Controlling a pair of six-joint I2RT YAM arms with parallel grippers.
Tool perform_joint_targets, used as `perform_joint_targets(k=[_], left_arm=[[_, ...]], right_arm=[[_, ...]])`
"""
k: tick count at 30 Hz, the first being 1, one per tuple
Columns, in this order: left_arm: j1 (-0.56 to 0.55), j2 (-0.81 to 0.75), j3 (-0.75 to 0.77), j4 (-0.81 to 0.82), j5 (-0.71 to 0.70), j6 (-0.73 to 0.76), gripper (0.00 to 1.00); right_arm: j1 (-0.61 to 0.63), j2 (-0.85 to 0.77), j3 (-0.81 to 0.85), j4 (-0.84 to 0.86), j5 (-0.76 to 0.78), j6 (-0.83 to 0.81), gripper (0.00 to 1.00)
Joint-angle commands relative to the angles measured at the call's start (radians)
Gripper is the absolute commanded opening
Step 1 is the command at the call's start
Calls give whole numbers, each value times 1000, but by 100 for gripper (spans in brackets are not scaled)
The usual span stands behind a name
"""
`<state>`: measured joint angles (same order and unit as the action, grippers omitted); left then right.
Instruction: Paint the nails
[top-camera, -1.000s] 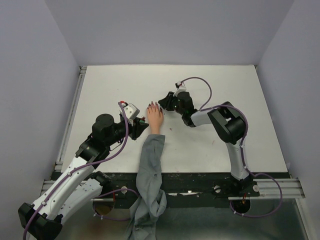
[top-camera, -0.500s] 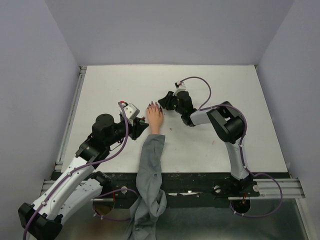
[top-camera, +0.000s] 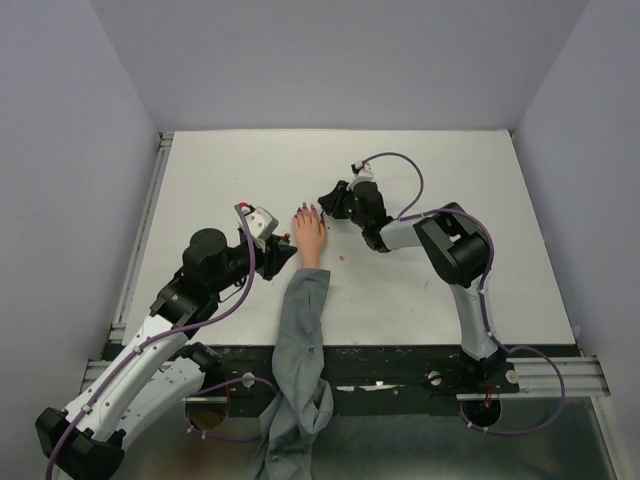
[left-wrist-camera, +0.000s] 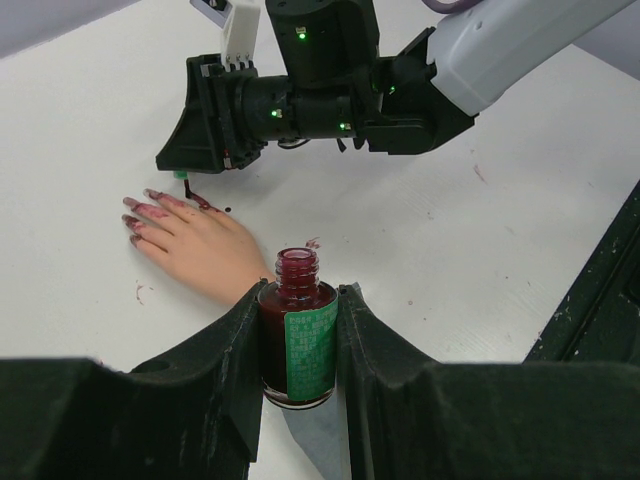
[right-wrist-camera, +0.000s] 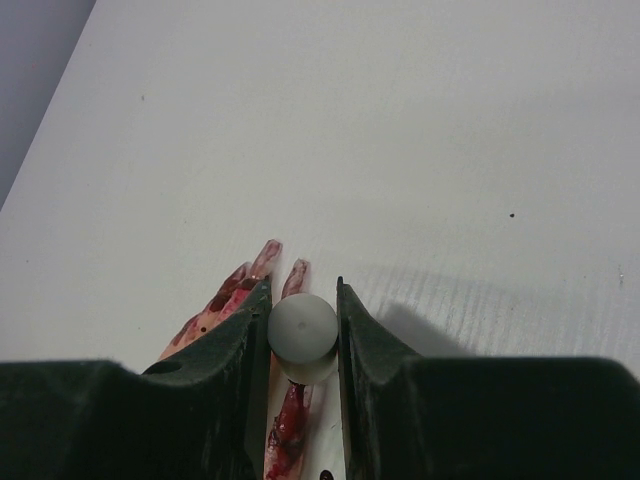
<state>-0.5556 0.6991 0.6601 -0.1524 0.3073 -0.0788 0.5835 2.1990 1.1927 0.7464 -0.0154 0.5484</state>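
Top external view, compared over the last second: the right claw creeps a little up and left beside the fingertips. The left claw, the mannequin hand and the grey sleeve hold their places on the counter. I read this as a brush stroke under way, painting in progress and not finished.

- Mannequin hand lies palm down between the two claws: its wrist just beside the left claw, its fingers just left of the right claw's tip.
- Top external view gives the layout only; the bottle and brush are too small to make out.
- Left wrist view: left claw is clamped narrow on an open polish bottle, upright, neck uncapped, dark red inside. Ahead of it are the hand and the nails, dark red with polish smeared down the fingers. A dark brush tip hangs below the right claw just beside the nearest fingertip; contact not clear.
- Right wrist view: right claw pinches a round pale cap, jaws close on it. Two fingertips poke out just beyond the claw, red-streaked. The cap hides the brush tip here.
- Small red specks on the counter near the hand suggest drips are a risk.
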Motion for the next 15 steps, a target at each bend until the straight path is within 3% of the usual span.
perform_joint_targets(k=[1, 15], left_arm=[[5, -21, 29, 20, 12, 2, 0], [5, -27, 27, 25, 13, -1, 0]], right_arm=[[7, -15, 28, -2, 57, -27, 1], [9, -105, -71, 21, 55, -15, 1]])
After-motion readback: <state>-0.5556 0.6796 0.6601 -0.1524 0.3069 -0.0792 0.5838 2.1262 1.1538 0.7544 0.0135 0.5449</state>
